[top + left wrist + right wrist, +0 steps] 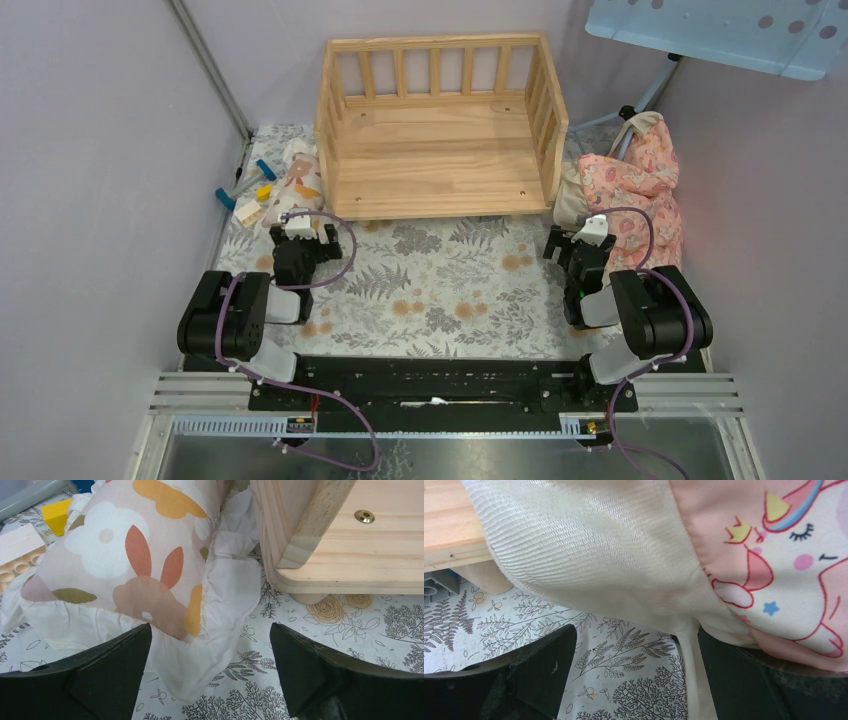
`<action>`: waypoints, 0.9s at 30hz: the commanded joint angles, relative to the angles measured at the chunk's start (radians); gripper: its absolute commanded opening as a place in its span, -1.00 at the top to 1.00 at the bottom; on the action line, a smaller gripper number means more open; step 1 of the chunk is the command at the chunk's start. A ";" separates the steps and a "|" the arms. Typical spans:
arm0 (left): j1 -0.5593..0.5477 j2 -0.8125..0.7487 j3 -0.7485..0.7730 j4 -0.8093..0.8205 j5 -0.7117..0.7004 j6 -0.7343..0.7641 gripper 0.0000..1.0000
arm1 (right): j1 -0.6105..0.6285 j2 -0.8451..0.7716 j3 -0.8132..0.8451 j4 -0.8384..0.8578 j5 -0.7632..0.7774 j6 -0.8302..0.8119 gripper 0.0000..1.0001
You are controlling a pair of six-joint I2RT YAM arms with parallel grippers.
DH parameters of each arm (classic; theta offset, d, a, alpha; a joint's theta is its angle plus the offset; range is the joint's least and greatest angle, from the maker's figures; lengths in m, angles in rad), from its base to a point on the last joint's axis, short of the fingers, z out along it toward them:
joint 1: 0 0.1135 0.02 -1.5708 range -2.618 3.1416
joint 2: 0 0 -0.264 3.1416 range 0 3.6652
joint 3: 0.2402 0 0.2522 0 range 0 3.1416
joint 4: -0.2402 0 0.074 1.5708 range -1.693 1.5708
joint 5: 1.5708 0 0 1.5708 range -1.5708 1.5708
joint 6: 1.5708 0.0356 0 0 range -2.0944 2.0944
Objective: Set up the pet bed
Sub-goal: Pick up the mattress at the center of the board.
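While pillow (297,176) and cushion (636,185) flank it, the pet bed (440,168) stands bare.

No legible text or labels, perhaps some too small (cushion (774,555) shows pictures)

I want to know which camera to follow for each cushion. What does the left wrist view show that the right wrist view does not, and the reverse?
Only the left wrist view shows the small pillow with orange leaf prints, lying beside the bed's corner, and a yellow block behind it. Only the right wrist view shows the pink unicorn cushion with its cream woven part. Both show a corner of the pet bed, the floral tablecloth and their own open fingers: the left gripper in one, the right gripper in the other.
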 commanded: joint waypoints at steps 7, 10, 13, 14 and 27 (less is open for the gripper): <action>-0.004 -0.004 0.027 0.072 -0.006 0.000 -0.98 | -0.005 -0.002 0.017 0.080 0.024 -0.007 -0.97; -0.004 -0.004 0.027 0.072 -0.006 0.000 -0.98 | -0.005 0.000 0.018 0.078 0.024 -0.007 -0.97; -0.004 -0.003 0.029 0.071 -0.005 -0.001 -0.98 | -0.005 0.000 0.023 0.071 0.024 -0.007 -0.97; -0.004 -0.004 0.029 0.070 -0.006 -0.001 -0.98 | -0.005 0.000 0.023 0.071 0.024 -0.007 -0.97; -0.150 -0.176 -0.036 0.037 -0.203 0.105 -0.98 | -0.005 -0.103 -0.046 0.107 -0.003 -0.013 -0.97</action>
